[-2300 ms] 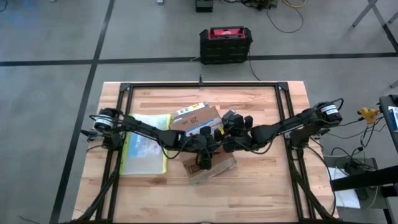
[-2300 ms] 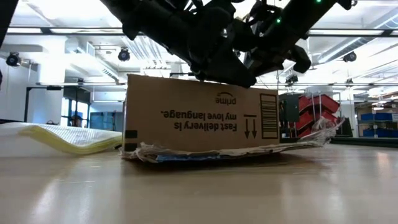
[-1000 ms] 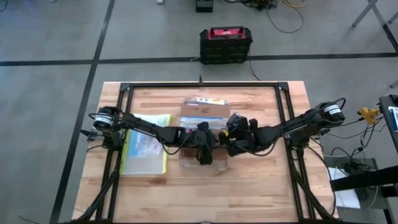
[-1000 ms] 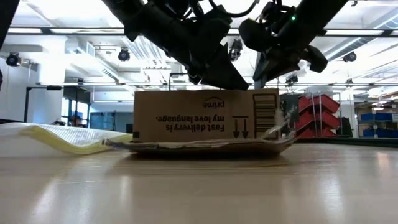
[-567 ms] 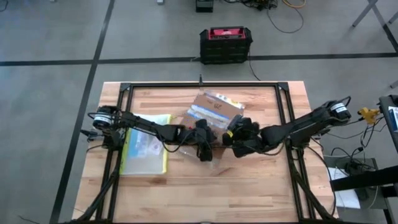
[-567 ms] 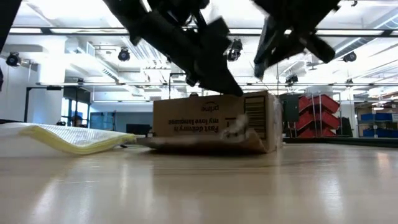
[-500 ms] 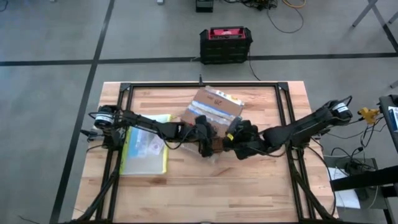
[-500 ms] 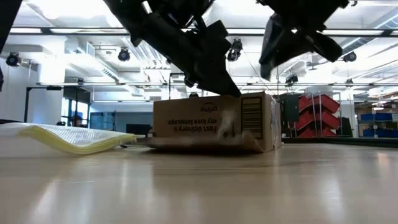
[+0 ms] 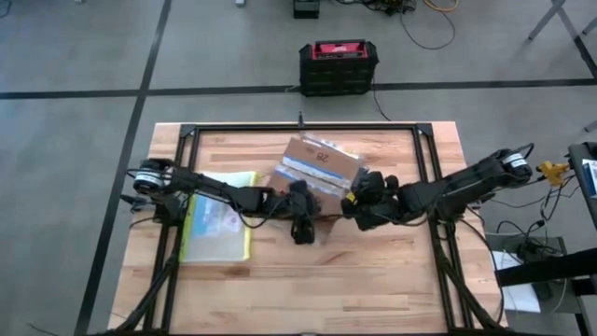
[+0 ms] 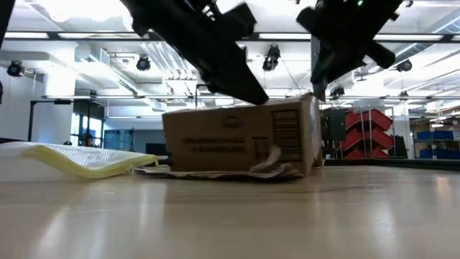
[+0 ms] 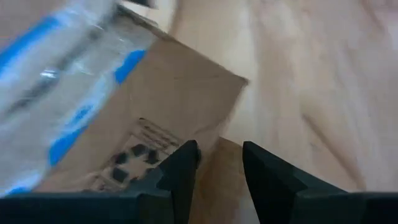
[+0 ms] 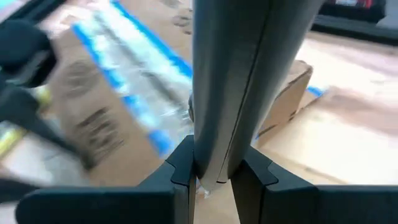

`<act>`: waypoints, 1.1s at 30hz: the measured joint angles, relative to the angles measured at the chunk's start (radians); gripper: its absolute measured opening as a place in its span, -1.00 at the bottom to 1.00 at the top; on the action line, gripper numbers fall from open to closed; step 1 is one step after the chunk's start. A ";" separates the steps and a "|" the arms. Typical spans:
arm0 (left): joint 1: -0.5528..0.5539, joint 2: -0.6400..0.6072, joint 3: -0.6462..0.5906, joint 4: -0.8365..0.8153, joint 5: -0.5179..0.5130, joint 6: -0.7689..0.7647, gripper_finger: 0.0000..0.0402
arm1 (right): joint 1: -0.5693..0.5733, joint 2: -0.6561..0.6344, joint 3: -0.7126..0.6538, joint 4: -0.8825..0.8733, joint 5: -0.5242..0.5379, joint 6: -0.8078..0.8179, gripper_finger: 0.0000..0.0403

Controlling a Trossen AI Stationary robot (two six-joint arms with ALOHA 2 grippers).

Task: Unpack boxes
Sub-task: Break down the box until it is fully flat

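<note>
The brown cardboard box (image 9: 322, 154) (image 10: 230, 140) lies slantwise on the table behind its middle, with its bottom edge on the wood. Crinkled clear plastic with blue stripes (image 9: 308, 175) (image 12: 124, 68) lies over the box and shows under its near edge (image 10: 237, 171). My left gripper (image 9: 312, 222) (image 11: 221, 158) is at the box's near side, part open around a flap. My right gripper (image 9: 353, 201) (image 12: 217, 168) hangs by the box's right end, shut on a dark grey flat tool (image 12: 242, 74). My left gripper has a brown cardboard flap edge (image 11: 219, 177) of the box between its two fingers. The fingers slant down from the table's left. The rest of the box rests on the table. My right gripper pinches the dark grey tool near its lower end (image 12: 214, 155) between its two fingers. The tool runs out past the fingers, and its far end is outside the picture.
A clear yellow-edged pouch (image 9: 219, 215) (image 10: 79, 158) lies flat at the table's left. A black frame rail (image 9: 298, 129) runs around the table's far part. A black and red case (image 9: 338, 65) stands on the floor beyond the table. Bare wood lies toward the near edge.
The box has turned about on the table from square to slanted, and its right end now points toward the near right. My left gripper has risen a little with the flap. My right gripper has gone toward the table's right edge, still shut on the tool.
</note>
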 joint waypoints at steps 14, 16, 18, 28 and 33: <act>0.137 -0.339 -0.017 -0.651 -0.282 0.033 -0.41 | -0.056 0.016 -0.002 0.000 -0.152 -0.087 -0.76; 0.224 -0.380 -0.054 -0.717 -0.244 0.050 -0.41 | -0.060 0.035 -0.003 0.002 -0.197 -0.101 -0.76; 0.310 -0.423 -0.099 -0.722 -0.236 0.072 -0.41 | -0.063 0.056 -0.003 0.005 -0.224 -0.118 -0.76; 0.450 -0.402 -0.402 -0.277 0.013 0.092 -0.41 | -0.243 0.070 -0.003 0.174 -0.264 -0.423 -0.76; 0.298 -0.312 -0.431 -0.166 0.139 -0.026 -0.41 | -0.413 0.070 0.016 0.201 -0.261 -0.630 -0.76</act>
